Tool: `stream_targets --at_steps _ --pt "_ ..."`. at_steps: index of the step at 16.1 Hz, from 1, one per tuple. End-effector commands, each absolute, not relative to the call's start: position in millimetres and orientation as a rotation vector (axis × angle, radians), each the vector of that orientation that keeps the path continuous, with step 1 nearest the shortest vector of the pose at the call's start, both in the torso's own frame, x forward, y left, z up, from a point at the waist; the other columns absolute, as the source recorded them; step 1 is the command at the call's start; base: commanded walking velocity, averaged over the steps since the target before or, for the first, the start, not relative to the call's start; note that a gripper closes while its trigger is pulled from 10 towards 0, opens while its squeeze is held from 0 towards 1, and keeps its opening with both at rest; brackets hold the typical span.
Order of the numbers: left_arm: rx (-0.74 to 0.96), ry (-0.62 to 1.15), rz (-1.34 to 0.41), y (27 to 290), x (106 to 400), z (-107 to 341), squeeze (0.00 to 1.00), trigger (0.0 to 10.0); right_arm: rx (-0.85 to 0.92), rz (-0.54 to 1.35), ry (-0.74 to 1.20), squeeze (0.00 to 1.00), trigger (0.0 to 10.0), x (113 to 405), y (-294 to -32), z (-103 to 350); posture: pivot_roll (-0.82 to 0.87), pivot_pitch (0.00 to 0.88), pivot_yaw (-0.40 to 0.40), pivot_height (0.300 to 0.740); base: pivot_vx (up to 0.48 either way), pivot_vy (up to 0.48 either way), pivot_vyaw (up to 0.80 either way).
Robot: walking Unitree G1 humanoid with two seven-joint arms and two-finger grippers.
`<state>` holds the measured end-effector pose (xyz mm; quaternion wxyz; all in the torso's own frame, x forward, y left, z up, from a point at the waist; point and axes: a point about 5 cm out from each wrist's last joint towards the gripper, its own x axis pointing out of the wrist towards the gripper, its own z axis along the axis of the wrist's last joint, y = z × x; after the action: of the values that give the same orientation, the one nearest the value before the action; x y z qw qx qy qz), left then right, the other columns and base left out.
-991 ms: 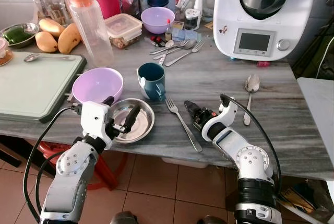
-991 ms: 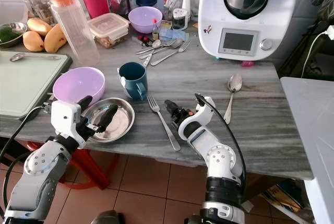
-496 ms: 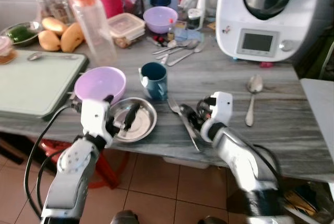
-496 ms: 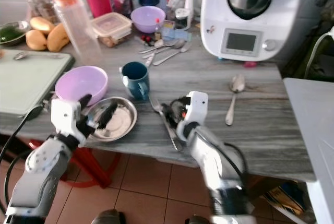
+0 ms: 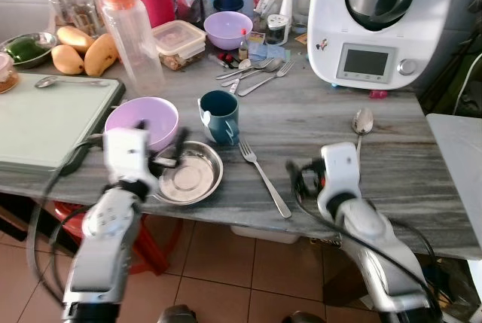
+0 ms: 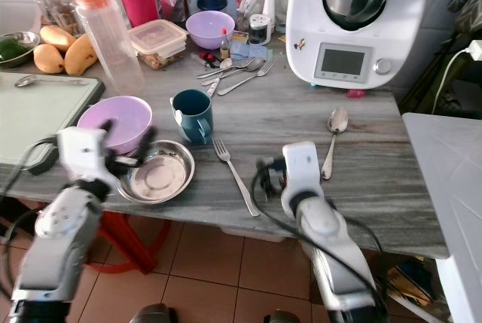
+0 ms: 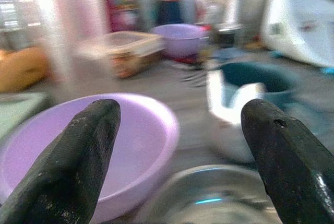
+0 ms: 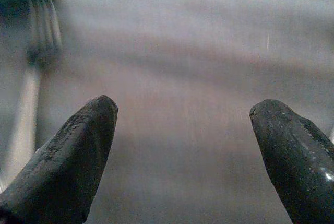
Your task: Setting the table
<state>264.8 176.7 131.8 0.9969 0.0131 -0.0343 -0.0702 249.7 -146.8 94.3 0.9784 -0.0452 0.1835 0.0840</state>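
A steel dish (image 5: 186, 176) lies near the counter's front edge, with a large purple bowl (image 5: 140, 120) to its left and a teal mug (image 5: 220, 116) behind it. A fork (image 5: 264, 178) lies right of the dish, and a spoon (image 5: 362, 123) lies farther right. My left gripper (image 5: 169, 150) hovers open between the purple bowl and the dish; in the left wrist view its fingertips (image 7: 73, 166) frame the bowl, dish and mug. My right gripper (image 5: 297, 178) is open just above the counter, right of the fork (image 8: 35, 72), holding nothing.
A pale green cutting board (image 5: 45, 120) lies at the left. A clear bottle (image 5: 132, 33), a lidded container (image 5: 178, 41), a small purple bowl (image 5: 227, 28), loose cutlery (image 5: 252, 71) and a white food processor (image 5: 376, 22) stand behind. A white table (image 5: 459, 157) adjoins on the right.
My right gripper has swung from over the fork to its right, and the fork has stayed put. My left gripper has lifted off the steel dish toward the purple bowl's rim.
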Motion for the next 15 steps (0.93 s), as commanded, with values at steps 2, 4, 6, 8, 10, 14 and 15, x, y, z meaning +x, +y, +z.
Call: stream_targets --at_steps 2,4,6,8,10,14,15 --pt "0.009 -0.026 -0.034 200.7 257.6 125.4 0.0 10.0 -0.142 0.188 0.379 1.0 10.0 242.5 -148.4 93.9 0.01 0.0 0.002 0.74 0.0 0.0 0.0" --pt "-0.017 -0.004 -0.015 212.5 249.2 121.0 0.0 10.0 -0.164 0.219 0.417 1.0 10.0 240.3 -145.6 86.8 0.02 0.0 -0.005 0.74 0.0 0.0 0.0" --pt "-0.016 0.009 -0.033 216.2 240.7 117.9 0.0 10.0 -0.162 0.257 0.465 1.0 10.0 239.5 -137.2 84.6 0.03 0.0 -0.008 0.74 0.0 0.0 0.0" --pt "0.012 0.043 -0.063 220.0 231.9 109.0 0.0 10.0 -0.099 0.308 0.456 1.0 10.0 247.3 -120.7 89.1 0.04 0.002 -0.009 0.74 0.0 0.0 0.0" --pt "0.023 0.053 -0.059 222.2 230.4 106.5 0.0 10.0 -0.056 0.361 0.445 1.0 10.0 250.0 -108.7 94.8 0.04 0.004 -0.009 0.74 0.0 0.0 0.0" --pt "0.021 0.046 -0.071 221.5 231.9 108.7 0.0 10.0 -0.029 0.413 0.452 1.0 10.0 249.8 -102.7 99.2 0.04 0.002 -0.007 0.74 0.0 0.0 0.0" --pt "0.021 0.046 -0.071 221.5 231.9 108.7 0.0 10.0 -0.029 0.413 0.452 1.0 10.0 249.8 -102.7 99.2 0.04 0.002 -0.007 0.74 0.0 0.0 0.0"
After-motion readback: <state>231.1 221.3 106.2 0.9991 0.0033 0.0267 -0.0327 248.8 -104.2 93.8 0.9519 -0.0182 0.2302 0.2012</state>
